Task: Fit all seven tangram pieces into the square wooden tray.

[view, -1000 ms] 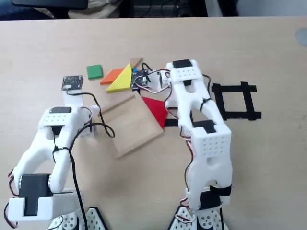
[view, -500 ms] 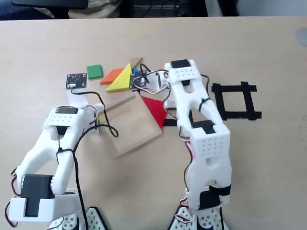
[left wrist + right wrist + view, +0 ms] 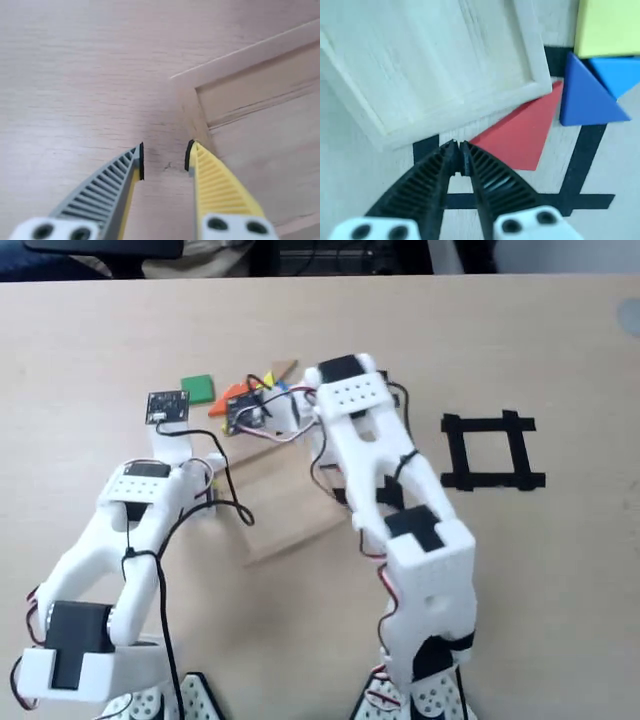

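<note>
The square wooden tray (image 3: 290, 505) lies tilted between the arms, with nothing in the parts of it I can see. My left gripper (image 3: 165, 157) stands open low over the table at the tray's corner (image 3: 186, 87), its yellow finger (image 3: 210, 175) close along the rim. My right gripper (image 3: 457, 147) is shut on nothing, tips over black tape (image 3: 427, 145) just outside the tray rim (image 3: 530, 50). Beside it lie a red triangle (image 3: 520, 135), a blue triangle (image 3: 585, 95), a lighter blue piece (image 3: 620, 72) and a yellow piece (image 3: 607, 25). The right arm (image 3: 360, 430) covers these in the high view.
A green square (image 3: 197, 389), an orange piece (image 3: 235, 395) and a wood-coloured piece (image 3: 284, 368) lie beyond the tray. A black tape square (image 3: 492, 452) marks the table to the right. The left gripper (image 3: 207, 490) sits at the tray's left edge.
The right arm has swung left across the tray's far corner, now covering the red and yellow pieces in the high view. The left arm edged forward toward the tray.
</note>
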### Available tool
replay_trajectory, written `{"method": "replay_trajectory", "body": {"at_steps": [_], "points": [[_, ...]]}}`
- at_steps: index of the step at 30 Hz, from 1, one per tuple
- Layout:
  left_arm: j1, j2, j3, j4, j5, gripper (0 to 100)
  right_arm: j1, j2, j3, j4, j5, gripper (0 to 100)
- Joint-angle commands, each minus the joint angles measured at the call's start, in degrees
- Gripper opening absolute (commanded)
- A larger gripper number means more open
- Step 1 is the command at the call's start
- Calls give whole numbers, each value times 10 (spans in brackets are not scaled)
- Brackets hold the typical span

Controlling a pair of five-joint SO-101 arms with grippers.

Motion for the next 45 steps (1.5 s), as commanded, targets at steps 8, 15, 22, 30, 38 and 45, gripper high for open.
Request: {"method": "replay_trajectory", "body": {"at_steps": [8, 15, 22, 30, 38, 45], "points": [[4, 11, -29, 18, 4, 166, 35, -107, -7, -43, -21, 11], [4, 11, -28, 18, 4, 166, 142, -13, 79, -316, -21, 11], [7, 12, -28, 18, 4, 166, 162, 70, 70, -361, -19, 11], [7, 12, -28, 18, 4, 166, 174, 189, -70, -360, 27, 11], [7, 13, -28, 18, 4, 166, 134, 262, -188, -287, 21, 11], [7, 13, -28, 18, 4, 166, 119, 265, -298, -73, 45, 11]]}}
